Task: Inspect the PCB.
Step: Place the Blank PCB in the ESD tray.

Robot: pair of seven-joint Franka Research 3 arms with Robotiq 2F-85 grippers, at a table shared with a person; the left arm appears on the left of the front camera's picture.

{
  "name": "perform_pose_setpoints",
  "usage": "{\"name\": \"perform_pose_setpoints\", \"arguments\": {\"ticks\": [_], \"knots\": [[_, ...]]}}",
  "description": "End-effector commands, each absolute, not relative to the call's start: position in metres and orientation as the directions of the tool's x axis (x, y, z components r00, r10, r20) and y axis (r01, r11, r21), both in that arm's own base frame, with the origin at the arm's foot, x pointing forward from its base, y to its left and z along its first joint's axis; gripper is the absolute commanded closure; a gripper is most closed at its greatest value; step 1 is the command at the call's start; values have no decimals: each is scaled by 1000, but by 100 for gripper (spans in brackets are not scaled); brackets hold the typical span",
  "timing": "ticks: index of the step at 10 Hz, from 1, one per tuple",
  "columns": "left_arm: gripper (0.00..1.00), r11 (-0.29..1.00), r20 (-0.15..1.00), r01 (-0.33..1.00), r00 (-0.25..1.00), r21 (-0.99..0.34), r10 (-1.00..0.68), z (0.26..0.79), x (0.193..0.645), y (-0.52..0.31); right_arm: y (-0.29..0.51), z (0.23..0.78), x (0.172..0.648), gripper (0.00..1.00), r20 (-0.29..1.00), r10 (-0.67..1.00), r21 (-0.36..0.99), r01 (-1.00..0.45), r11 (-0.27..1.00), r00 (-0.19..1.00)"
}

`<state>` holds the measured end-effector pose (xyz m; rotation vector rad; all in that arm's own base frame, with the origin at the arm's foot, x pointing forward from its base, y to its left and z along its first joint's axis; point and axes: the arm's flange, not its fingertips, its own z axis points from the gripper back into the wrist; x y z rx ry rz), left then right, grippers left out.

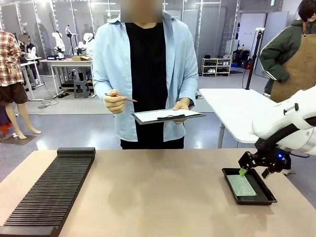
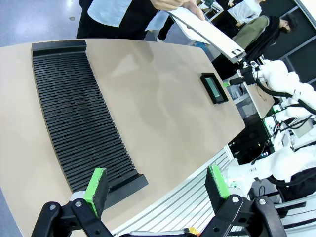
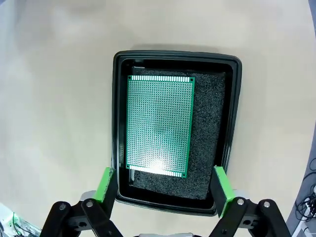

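Flat, PCB (image 3: 159, 126) on foam inside black tray (image 3: 232, 123), ridged rack (image 1: 52, 190) apart

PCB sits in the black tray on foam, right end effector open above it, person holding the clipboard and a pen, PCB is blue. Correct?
Not quite. The PCB is green, not blue; the right wrist view shows it plainly. The rest stands: it lies on foam in the black tray, the right end effector is open above it, and the person holds the clipboard and a pen.
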<state>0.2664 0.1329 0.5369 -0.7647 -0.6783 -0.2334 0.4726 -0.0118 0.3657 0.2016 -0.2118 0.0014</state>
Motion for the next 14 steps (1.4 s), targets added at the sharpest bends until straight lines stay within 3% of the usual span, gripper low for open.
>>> {"name": "perform_pose_setpoints", "arguments": {"ticks": [1,4,9,14], "knots": [[0,723,627,410,778,-556,42,541,268,135,-12,364,475,5,209,-18,204,-25,979,978],[0,723,627,410,778,-556,42,541,268,135,-10,390,459,5,247,-11,260,-55,964,969],[0,723,627,410,778,-556,42,541,268,135,-62,525,408,5,364,9,336,-140,932,932],[0,723,627,410,778,-556,42,541,268,135,-123,602,328,5,534,88,282,-275,919,841]]}}
